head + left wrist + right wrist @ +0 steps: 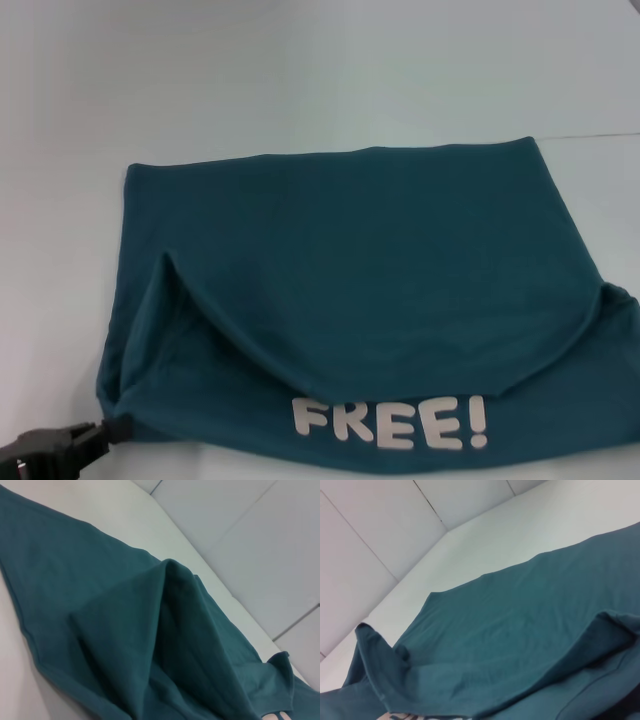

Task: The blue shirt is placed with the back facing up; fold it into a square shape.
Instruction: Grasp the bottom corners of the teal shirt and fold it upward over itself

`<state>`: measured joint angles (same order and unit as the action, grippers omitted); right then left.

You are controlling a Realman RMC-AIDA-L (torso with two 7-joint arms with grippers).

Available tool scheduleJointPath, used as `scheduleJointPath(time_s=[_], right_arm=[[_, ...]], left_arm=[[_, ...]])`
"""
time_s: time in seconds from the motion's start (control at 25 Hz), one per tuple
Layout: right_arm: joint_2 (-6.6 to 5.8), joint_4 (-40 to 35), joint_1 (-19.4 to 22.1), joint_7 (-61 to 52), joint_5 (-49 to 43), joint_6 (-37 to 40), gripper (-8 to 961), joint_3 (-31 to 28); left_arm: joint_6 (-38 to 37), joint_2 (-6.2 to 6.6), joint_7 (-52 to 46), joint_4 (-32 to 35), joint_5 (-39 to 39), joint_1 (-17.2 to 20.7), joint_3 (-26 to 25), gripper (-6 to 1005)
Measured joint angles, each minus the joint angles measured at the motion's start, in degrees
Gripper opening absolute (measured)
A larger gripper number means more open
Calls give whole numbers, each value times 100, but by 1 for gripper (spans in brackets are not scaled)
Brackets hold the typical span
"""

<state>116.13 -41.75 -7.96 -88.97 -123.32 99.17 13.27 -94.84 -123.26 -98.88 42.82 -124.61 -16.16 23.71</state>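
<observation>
The blue shirt [370, 300] lies on the white table, its near part folded over so the white "FREE!" lettering [390, 422] shows along the near edge. My left gripper [112, 430], black, sits at the shirt's near left corner and is shut on the cloth, which gathers to a point there. The left side of the shirt bulges up in a raised fold [165, 290]. The left wrist view shows this fold [170, 630] close up. The right wrist view shows the shirt [520, 630] with a lifted edge. The shirt's right corner [625, 300] runs to the frame edge. My right gripper is out of view.
The white table [300, 90] stretches beyond the shirt on the far side and to the left. Pale wall panels [380, 525] stand behind the table's far edge.
</observation>
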Motion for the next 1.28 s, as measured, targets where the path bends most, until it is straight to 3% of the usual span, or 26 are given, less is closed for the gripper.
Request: scheduleJointPath(time_s=[0.52, 0.92, 1.28], right_arm=[[-14, 0, 300, 392, -16, 532, 38, -361], [-121, -180, 47, 189, 11, 795, 37, -751], [-279, -208, -330, -92, 18, 745, 37, -815]], left_arm=[[-431, -5, 55, -2, -160, 137, -124, 45], [-673, 139, 57, -15, -44, -66, -882, 52], [-814, 245, -15, -8, 188, -256, -1001, 59]])
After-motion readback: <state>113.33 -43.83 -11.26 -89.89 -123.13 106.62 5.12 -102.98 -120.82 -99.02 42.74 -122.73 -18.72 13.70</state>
